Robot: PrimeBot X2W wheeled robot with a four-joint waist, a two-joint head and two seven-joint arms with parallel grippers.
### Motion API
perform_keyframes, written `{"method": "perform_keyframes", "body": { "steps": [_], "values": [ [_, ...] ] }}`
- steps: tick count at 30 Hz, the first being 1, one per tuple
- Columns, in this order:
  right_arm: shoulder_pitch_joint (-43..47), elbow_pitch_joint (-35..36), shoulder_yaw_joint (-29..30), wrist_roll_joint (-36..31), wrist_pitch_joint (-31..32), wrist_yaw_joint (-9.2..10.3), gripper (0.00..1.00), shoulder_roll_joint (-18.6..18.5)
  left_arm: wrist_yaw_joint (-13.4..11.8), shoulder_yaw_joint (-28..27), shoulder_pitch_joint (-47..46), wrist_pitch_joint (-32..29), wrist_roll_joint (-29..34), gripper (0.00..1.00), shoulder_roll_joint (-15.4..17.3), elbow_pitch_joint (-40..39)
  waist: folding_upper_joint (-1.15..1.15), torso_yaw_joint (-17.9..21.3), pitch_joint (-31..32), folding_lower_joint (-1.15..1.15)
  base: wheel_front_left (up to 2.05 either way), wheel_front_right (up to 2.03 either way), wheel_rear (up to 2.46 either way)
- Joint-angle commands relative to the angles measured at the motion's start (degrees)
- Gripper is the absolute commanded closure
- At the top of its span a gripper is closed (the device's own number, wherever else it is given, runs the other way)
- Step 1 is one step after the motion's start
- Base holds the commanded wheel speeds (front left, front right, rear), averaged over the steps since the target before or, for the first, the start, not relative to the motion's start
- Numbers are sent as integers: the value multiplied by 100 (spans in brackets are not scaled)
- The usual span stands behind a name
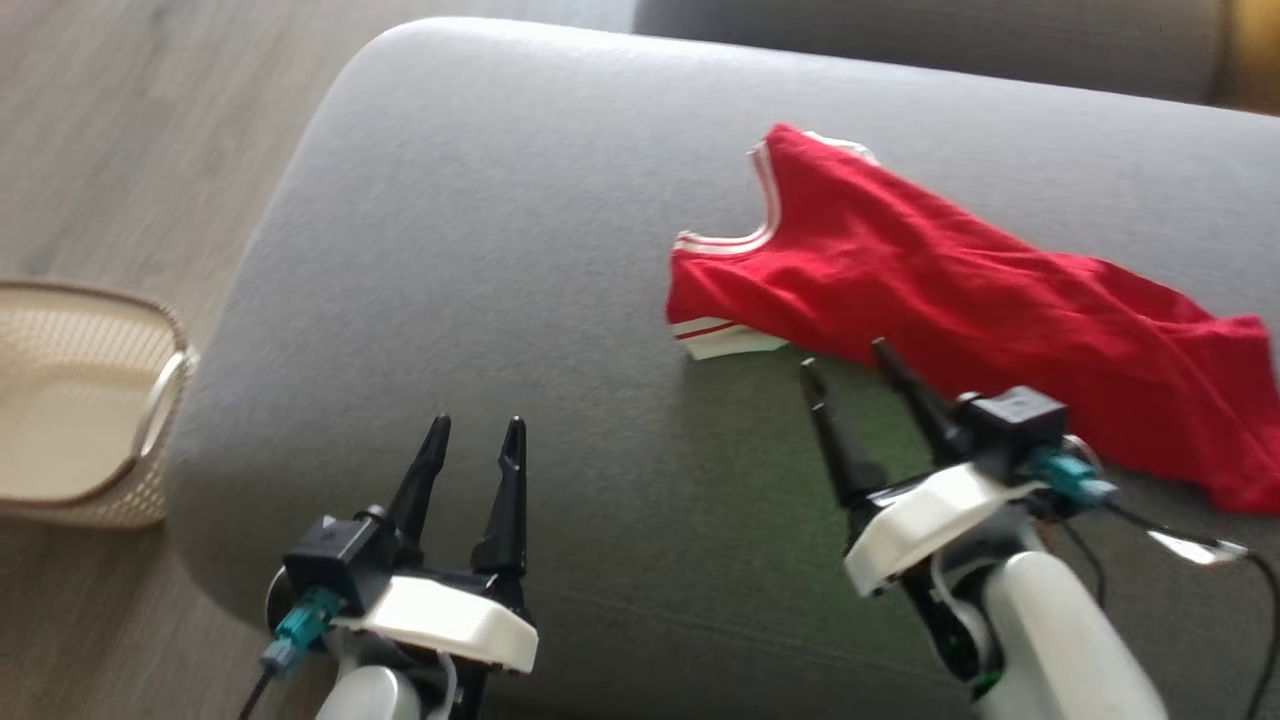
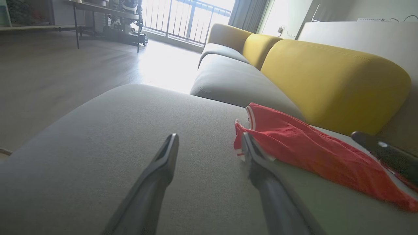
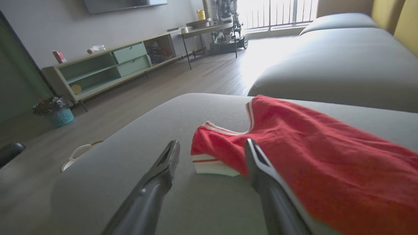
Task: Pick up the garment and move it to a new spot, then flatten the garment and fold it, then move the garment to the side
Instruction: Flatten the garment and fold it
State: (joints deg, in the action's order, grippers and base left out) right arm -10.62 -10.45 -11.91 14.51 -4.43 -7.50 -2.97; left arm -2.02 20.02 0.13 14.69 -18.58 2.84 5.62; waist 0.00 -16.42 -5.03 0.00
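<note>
The red shirt (image 1: 960, 300) by the sofa cushion's (image 1: 480, 250) far edge looks light and limp, so the right claw (image 1: 845, 352), released like the left claw (image 1: 478, 425), should pinch its striped hem.

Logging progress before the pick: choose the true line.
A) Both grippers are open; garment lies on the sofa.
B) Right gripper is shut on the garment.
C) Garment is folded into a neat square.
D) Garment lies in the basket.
A: the left gripper and right gripper both have their fingers spread with nothing clamped, and the garment lies rumpled on the sofa.
</note>
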Motion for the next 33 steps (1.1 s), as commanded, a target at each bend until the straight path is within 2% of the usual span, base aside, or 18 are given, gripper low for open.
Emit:
{"method": "perform_keyframes", "body": {
  "steps": [1, 6, 10, 15, 33],
  "values": [
    [-247, 33, -271, 46, 14, 1, 0, 9, -35, -107, -277, 30, -27, 0, 4, -162, 0, -238, -149, 0, 0, 0, 0],
    [-560, -650, -456, 155, 64, 1, 0, 9, -75, 17, -335, 30, -78, 0, 4, -158, 0, -635, -338, 0, 0, 0, 0],
    [-1019, -1445, -263, 144, -53, 1, 0, 9, -123, 140, -386, 30, -167, 0, 4, -163, 0, -1046, -517, 0, 0, 0, 0],
    [-1400, -2144, -55, -124, -185, 1, 0, 9, -181, 229, -385, 30, -237, 0, 4, -170, 0, -1377, -637, 0, 0, 0, 0],
    [-2633, -4213, 404, -1072, -211, 1, 0, 9, -434, 229, -347, 30, -377, 0, 4, -440, 0, -1514, -968, 0, 0, 0, 0]
  ]
}}
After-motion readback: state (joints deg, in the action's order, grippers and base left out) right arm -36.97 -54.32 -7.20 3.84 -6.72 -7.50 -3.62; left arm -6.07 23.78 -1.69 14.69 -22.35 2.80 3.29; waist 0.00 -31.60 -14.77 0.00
